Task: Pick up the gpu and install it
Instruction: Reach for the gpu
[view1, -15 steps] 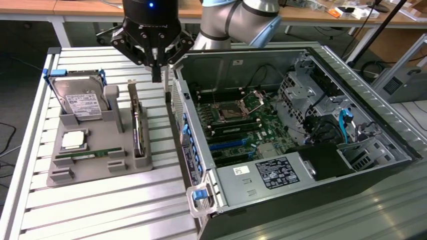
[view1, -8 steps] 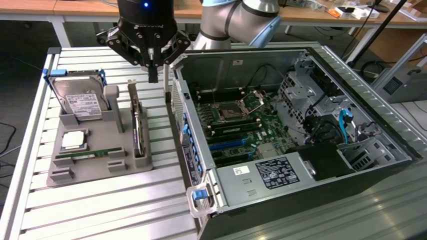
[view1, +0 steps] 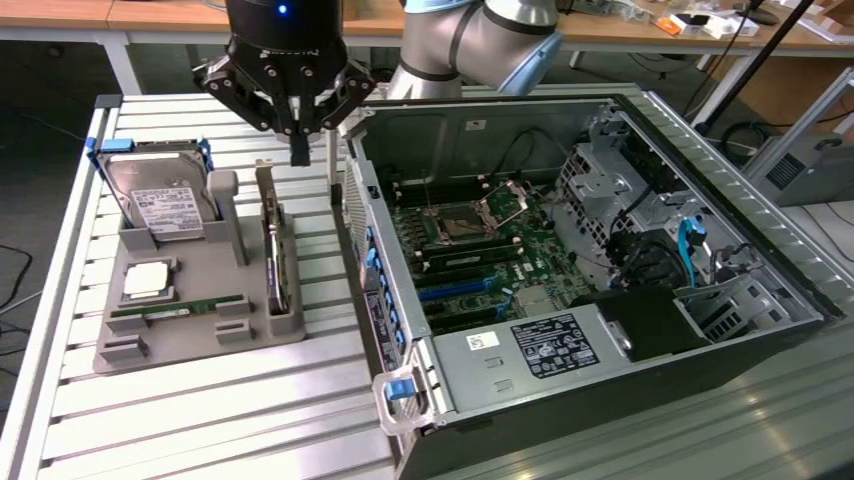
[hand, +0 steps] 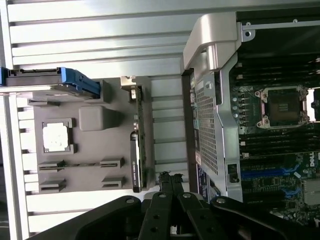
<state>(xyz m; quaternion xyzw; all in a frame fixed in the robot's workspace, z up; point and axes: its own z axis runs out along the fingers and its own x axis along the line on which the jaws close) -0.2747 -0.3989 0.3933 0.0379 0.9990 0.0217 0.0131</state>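
Observation:
The gpu stands on its long edge in a slot of the grey holder, with its silver end bracket pointing up at the far end. In the wrist view the gpu shows as a thin dark strip along the holder's edge. My gripper hangs in the air higher than the card and to its right, apart from it. Its fingers are shut together with nothing between them. The wrist view shows the shut gripper close to one end of the card.
The holder also carries a hard drive in a blue frame, a CPU and a green RAM stick. An open computer case lies to the exterior view's right, its motherboard exposed. Everything rests on a slatted metal table.

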